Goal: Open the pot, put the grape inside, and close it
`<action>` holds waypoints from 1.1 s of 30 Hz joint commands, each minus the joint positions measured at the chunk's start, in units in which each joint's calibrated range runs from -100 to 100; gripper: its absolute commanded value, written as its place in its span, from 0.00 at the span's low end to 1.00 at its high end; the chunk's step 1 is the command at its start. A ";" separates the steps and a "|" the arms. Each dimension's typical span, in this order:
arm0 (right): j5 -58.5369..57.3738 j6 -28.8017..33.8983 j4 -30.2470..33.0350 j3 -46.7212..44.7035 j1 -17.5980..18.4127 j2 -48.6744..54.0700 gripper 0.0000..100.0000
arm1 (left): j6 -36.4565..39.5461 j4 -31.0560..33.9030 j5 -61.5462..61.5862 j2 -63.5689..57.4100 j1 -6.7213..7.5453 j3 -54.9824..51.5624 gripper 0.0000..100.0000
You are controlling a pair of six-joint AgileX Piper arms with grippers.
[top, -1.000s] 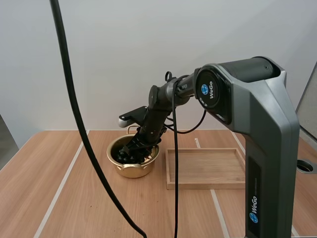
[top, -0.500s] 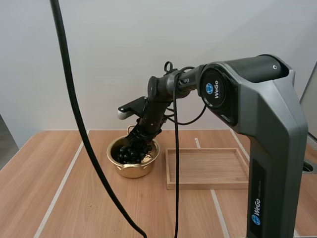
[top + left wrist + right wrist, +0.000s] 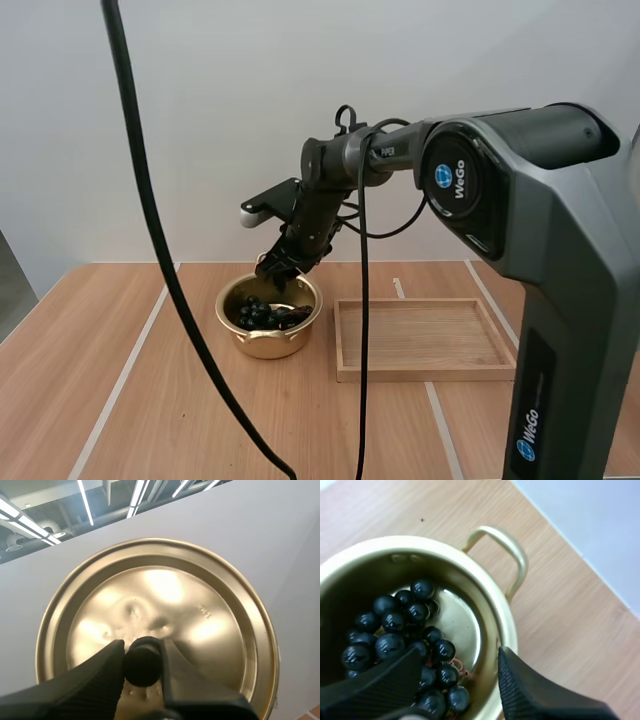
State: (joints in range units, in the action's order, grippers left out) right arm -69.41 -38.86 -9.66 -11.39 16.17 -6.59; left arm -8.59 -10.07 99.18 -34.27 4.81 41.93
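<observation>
Right gripper (image 3: 279,268) is hovering just above the back rim of the pot (image 3: 265,345), its two black fingers standing apart with nothing between them. In the right wrist view the ribbed inner faces are turning toward each other, with a wide gap, and the open pot is lying straight below that gap.

Grapes (image 3: 395,625) are sitting inside the pot as a dark, glossy bunch, bunched toward one side of the floor and leaving a patch of bare gold bottom showing. No finger is touching them. One loop handle (image 3: 516,560) of the pot is sticking out over the table (image 3: 150,400).

Left gripper (image 3: 142,647) is pinching the black knob (image 3: 142,664) of the lid (image 3: 200,605), a fingertip pressing on each side of it. The gold lid is being held up in the air, its round face toward the left wrist camera and a plain wall behind it, so the pot is standing uncovered.

In the high view the pot is standing on the wooden table just beside the left edge of the wooden tray (image 3: 420,340), close to it but apart. The tray is lying flat, holding nothing.
</observation>
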 commanded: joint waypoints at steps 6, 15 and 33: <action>0.11 0.88 0.28 0.30 -3.33 9.32 0.78 | -0.05 0.05 -0.59 0.29 -0.06 0.28 0.00; -1.29 0.88 -1.56 0.30 -11.02 19.90 0.78 | 0.04 0.05 0.82 2.93 -0.06 0.28 0.00; 7.39 0.78 -7.39 0.30 -20.91 36.28 0.78 | 0.26 0.05 0.82 8.84 -0.06 0.28 0.00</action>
State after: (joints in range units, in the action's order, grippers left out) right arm -64.36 -38.01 -16.10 -11.39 -4.49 26.95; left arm -8.59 -10.07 100.00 -26.16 4.81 41.93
